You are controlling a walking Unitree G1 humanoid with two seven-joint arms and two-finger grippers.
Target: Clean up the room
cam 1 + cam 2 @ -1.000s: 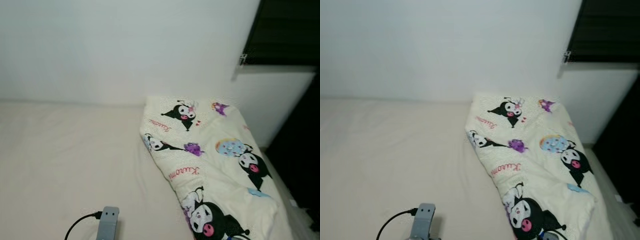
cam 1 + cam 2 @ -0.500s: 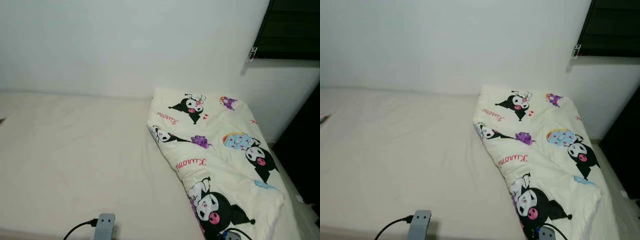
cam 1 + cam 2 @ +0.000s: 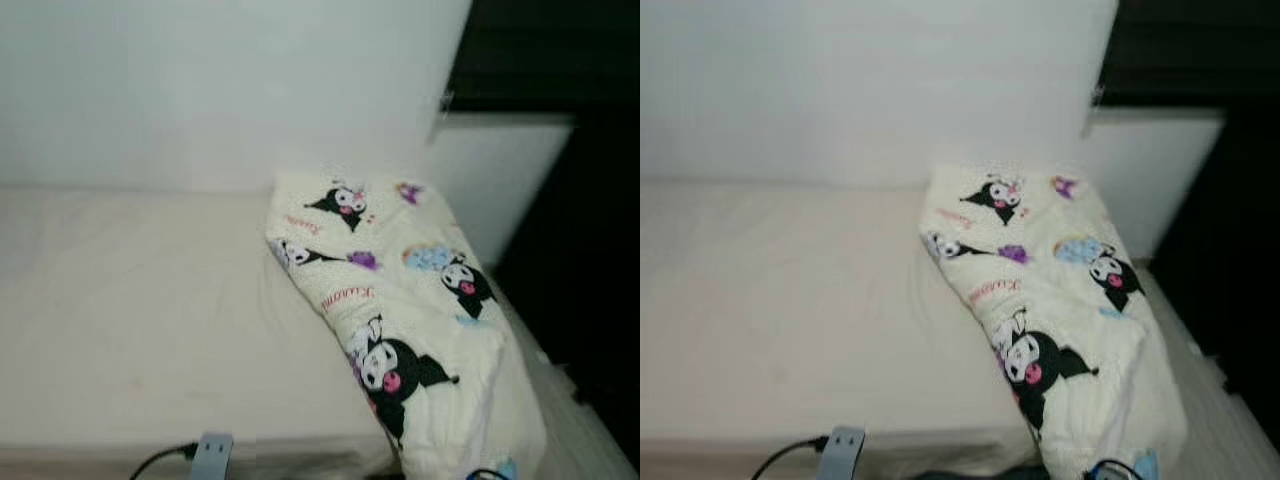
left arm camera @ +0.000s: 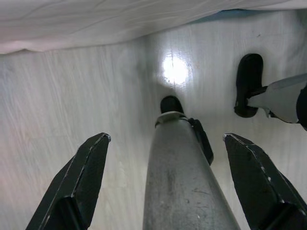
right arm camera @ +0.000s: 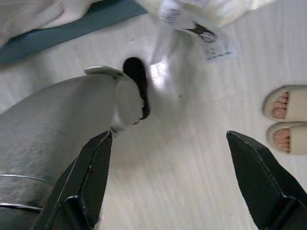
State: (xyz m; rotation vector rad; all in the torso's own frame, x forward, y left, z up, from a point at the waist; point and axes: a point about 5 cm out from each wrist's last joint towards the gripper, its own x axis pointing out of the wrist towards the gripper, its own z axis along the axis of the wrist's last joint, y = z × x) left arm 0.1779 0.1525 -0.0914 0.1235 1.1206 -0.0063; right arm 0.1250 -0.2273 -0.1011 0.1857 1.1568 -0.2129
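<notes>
Bed [image 3: 130, 310] edge newly visible, quilt [image 3: 400, 300] unmoved.

Bare mattress [image 3: 130, 310] beside quilt [image 3: 400, 310]

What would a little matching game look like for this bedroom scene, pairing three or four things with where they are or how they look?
Things:
1. cartoon-print quilt
2. bed sheet
3. person's feet
4. left gripper

Descriptions:
a. plain cream, spread flat beside the wall
b. in pale slippers on the shiny floor
c. two black fingers held wide apart, pointing down at the floor
d. bunched along the bed's right side, cream with black and pink characters

Pairs: 1-d, 2-a, 3-b, 4-c
</notes>
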